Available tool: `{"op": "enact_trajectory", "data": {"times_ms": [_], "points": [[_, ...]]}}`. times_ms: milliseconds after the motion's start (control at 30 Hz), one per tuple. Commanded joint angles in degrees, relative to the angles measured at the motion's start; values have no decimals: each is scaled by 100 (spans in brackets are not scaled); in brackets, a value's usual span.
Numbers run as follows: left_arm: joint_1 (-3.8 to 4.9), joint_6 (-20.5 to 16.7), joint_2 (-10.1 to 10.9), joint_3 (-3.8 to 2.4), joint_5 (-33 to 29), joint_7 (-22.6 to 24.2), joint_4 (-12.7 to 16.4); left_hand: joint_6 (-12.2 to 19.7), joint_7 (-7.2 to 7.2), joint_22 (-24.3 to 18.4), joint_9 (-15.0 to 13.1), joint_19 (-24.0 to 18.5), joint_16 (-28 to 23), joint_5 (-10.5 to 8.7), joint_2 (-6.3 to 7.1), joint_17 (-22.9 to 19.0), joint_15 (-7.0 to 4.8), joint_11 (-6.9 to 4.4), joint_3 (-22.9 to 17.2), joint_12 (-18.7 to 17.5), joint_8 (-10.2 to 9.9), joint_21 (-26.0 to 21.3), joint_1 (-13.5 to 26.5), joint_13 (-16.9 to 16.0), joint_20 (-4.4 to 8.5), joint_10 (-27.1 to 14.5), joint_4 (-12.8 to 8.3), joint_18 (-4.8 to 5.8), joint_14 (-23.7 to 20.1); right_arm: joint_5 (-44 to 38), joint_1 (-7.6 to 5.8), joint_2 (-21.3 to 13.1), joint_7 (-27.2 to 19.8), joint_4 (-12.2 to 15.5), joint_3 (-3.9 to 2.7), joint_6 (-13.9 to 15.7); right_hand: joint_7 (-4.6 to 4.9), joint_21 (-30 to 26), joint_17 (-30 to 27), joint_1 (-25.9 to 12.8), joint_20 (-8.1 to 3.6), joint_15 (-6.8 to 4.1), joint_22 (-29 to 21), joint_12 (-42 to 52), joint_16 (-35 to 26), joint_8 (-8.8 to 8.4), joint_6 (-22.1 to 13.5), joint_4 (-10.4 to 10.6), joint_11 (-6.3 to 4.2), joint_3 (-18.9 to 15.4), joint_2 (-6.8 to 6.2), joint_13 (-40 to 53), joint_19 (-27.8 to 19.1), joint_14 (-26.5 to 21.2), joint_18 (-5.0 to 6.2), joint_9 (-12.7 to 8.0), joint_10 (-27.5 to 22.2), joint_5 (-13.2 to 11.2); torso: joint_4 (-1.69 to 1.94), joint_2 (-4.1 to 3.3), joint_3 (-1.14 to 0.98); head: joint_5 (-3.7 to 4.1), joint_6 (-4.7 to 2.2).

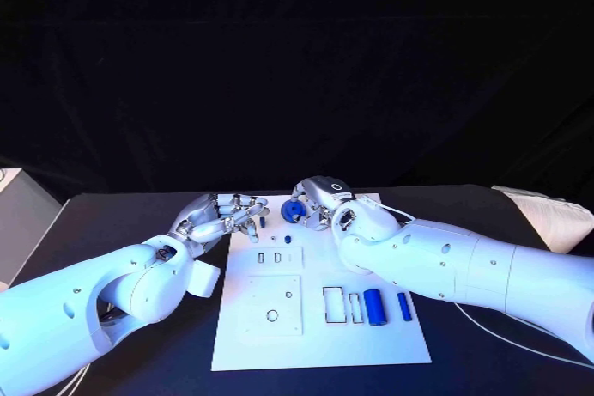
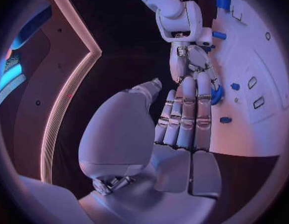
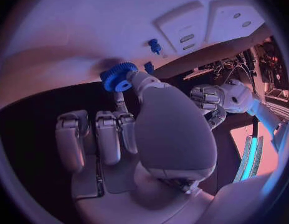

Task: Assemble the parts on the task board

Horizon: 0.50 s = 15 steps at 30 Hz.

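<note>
**Inspector:** Firstly, the head view. The white task board [image 1: 316, 327] lies on the black tabletop [image 1: 124, 216]. At the board's far edge the right hand [image 1: 324, 200] pinches a blue gear [image 1: 294, 211] between thumb and a finger. The left hand [image 1: 229, 216] sits just beside the board's far left corner, fingers curled loosely; nothing is seen in it.

**Clerk:** And the loose parts?

**Inspector:** Two blue cylinders [image 1: 374, 307] stand side by side near the board's right edge, the left one thicker, next to a rectangular slot. A small blue peg [image 1: 287, 239] lies on the board just below the gear.

**Clerk:** The left wrist view?

**Inspector:** The left hand [image 2: 182, 119] has its fingers stretched side by side towards the board [image 2: 256, 59], holding nothing, the thumb set apart. Beyond it the right hand [image 2: 191, 64] comes down over the gear [image 2: 214, 95], plainly seen past the fingers. Small blue pieces [image 2: 234, 86] lie on the board nearby.

**Clerk:** The right wrist view?

**Inspector:** The right hand [image 3: 138, 124] holds the toothed gear [image 3: 118, 77] at its thumb tip, at the board's edge. A blue peg [image 3: 155, 46] stands on the board [image 3: 88, 30] just beyond. The left hand [image 3: 210, 97] shows further off, fingers curled.
</note>
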<state>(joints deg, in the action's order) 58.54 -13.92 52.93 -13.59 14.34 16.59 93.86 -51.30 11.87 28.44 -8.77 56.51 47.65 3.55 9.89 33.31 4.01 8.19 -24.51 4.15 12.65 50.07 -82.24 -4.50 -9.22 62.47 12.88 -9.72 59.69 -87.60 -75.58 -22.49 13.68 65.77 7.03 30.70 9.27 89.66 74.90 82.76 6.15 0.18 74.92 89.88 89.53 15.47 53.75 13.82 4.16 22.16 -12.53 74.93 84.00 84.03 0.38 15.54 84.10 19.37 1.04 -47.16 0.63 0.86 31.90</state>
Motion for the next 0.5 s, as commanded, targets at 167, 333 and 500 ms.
{"op": "enact_trajectory", "data": {"times_ms": [167,333,500], "points": [[2,102,-4,-5,33,8,25,45,-3,7,-9,-44,33,-19,-19,-2,-6,3,-37,-31,-9,21,-26,10,0,-47,-4,-76,-40,-62,37,73,-16,-91,21,-114,-64,34,1322,-82,-52,-48,1508,12,12,-21,76,-13,-20,51,-9,1507,600,557,-38,-7,590,-54,-12,5,0,-22,22],[2,107,-12,-5,36,5,28,51,1,31,-12,-76,41,-23,-22,-7,-1,7,-56,-24,-9,61,-18,10,-6,-58,-19,-77,-49,-25,59,113,-49,-138,26,-178,-55,34,1309,-123,-47,-42,1508,12,10,-37,58,-13,-12,62,-30,1507,600,554,-38,-15,590,-92,-4,6,4,-16,28],[2,108,-12,-5,37,4,29,51,1,31,-12,-76,41,-23,-22,-7,-1,7,-56,-24,-9,61,-18,10,-6,-58,-19,-77,-49,11,74,124,-88,-146,30,-231,-52,34,1308,-148,-44,-39,1508,12,10,-44,51,-13,-7,63,-47,1507,600,554,-38,-19,590,-113,-4,5,3,-31,50]]}}
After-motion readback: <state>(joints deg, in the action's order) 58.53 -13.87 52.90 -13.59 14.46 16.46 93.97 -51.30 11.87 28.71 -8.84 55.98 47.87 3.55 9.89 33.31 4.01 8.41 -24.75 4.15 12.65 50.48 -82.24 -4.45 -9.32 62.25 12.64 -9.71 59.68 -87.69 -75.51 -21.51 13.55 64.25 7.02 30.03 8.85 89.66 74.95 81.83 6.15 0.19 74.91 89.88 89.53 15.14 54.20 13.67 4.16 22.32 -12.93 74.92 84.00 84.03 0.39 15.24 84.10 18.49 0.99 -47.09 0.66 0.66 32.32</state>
